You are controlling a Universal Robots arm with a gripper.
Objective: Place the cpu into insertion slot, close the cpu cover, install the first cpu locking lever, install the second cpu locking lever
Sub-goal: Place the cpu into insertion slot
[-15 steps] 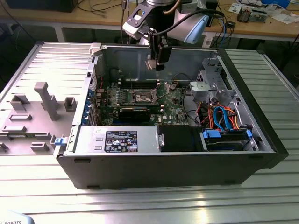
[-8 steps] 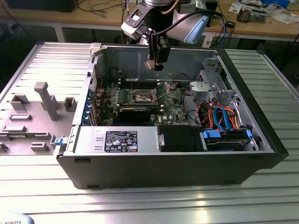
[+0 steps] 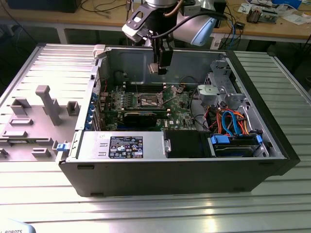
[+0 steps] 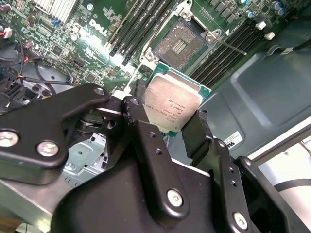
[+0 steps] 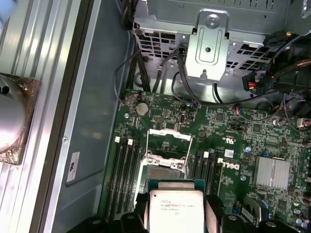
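Note:
My gripper (image 3: 160,67) hangs inside the open computer case, above the green board, shut on the cpu (image 4: 172,103). In both wrist views the cpu, a silvery square chip (image 5: 176,209), sits clamped between the two black fingers (image 4: 141,124). The insertion slot (image 4: 180,45) lies uncovered a short way beyond the chip, with its dark centre showing. In the first wrist view the slot (image 5: 163,171) is just past the chip's edge. The cpu cover (image 5: 168,137) stands raised at the slot's far side. A thin locking lever (image 4: 233,46) runs out beside the slot.
Long black memory slots (image 4: 146,22) flank the socket on both sides. A silver drive cage (image 3: 218,87) and orange and blue cables (image 3: 233,121) fill the case at the exterior view's right. A long black card (image 3: 141,116) lies near the socket. A grey fixture plate (image 3: 34,116) lies left of the case.

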